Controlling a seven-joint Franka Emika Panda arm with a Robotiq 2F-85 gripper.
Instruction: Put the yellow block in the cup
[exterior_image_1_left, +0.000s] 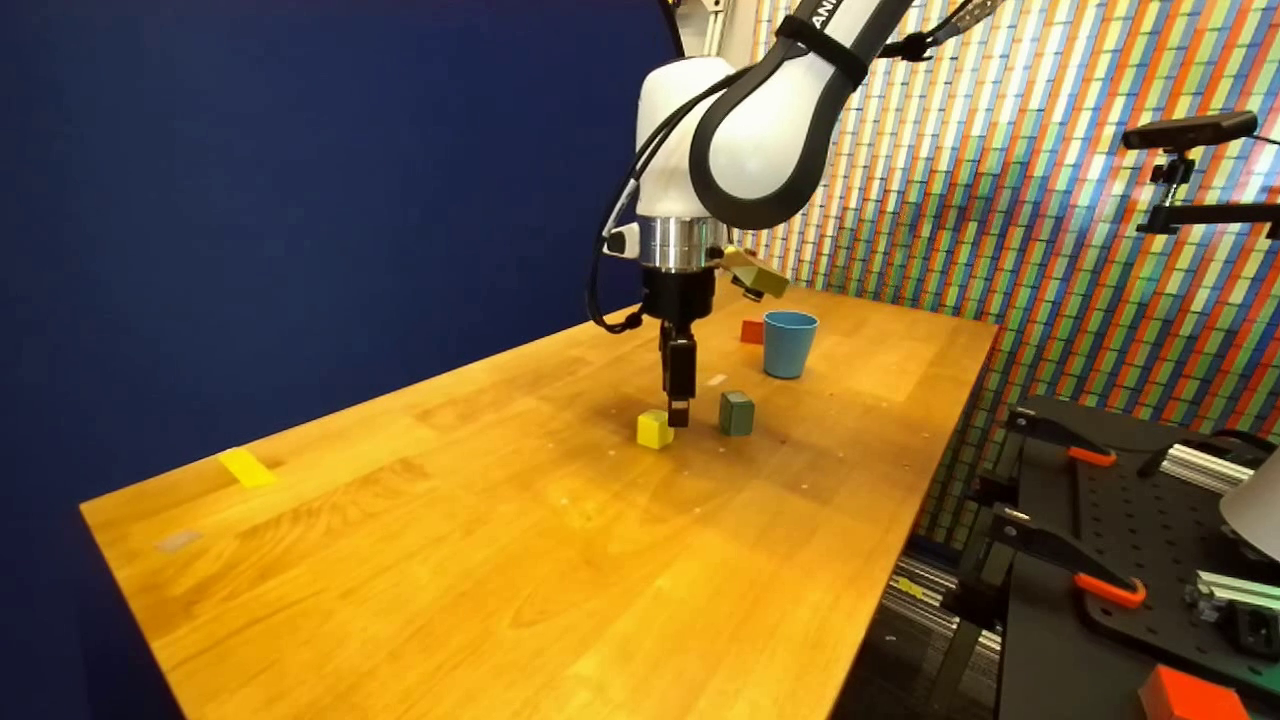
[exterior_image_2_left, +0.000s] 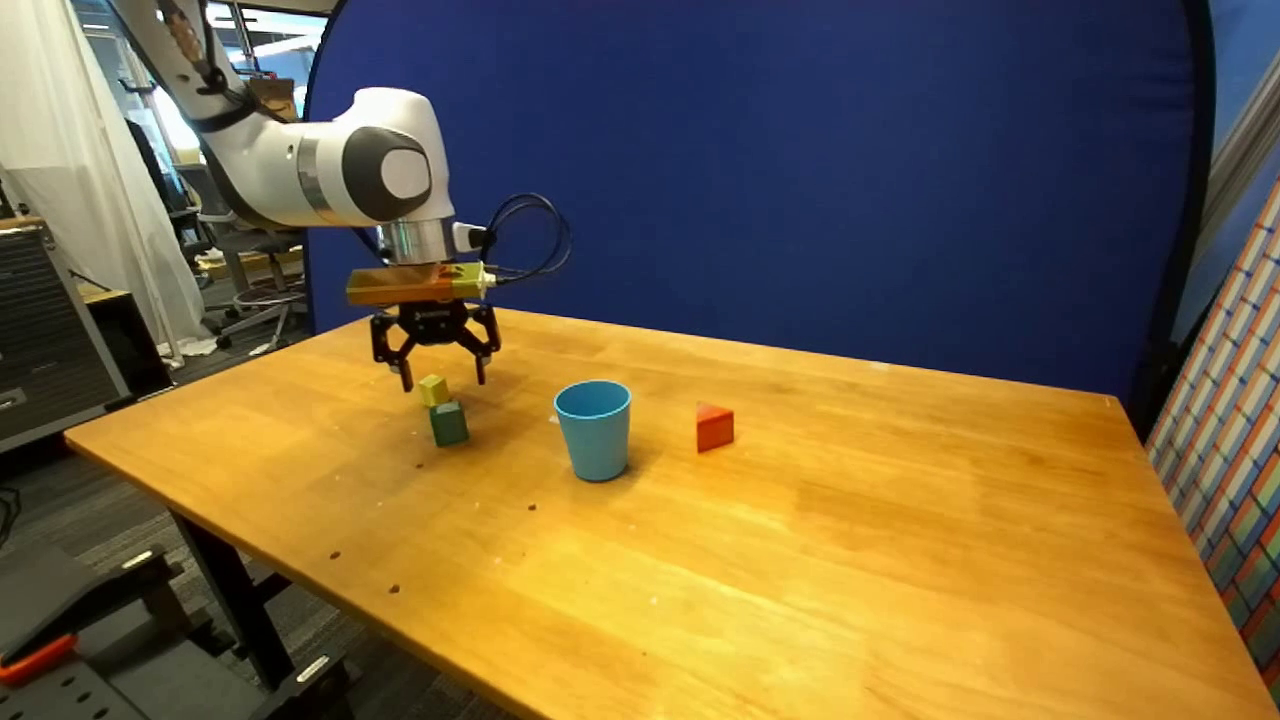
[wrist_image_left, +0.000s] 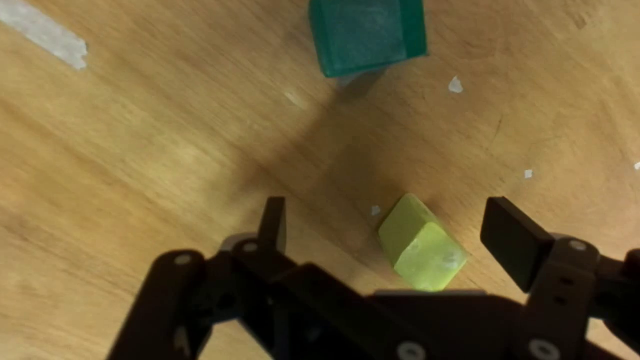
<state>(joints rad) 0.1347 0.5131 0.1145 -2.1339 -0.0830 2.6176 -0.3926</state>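
Over the yellow block (wrist_image_left: 422, 245), your gripper (exterior_image_2_left: 444, 380) hangs with jaws spread; centre, turn square to the block's faces, then lower.

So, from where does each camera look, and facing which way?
In an exterior view: higher than the table, facing along it toward the patterned wall; arm and jaws show.
In an exterior view: also higher, facing the blue backdrop; arm and parted jaws show.
Wrist view: on the arm, facing down at the yellow block; jaws show.
Both exterior views share the cup.
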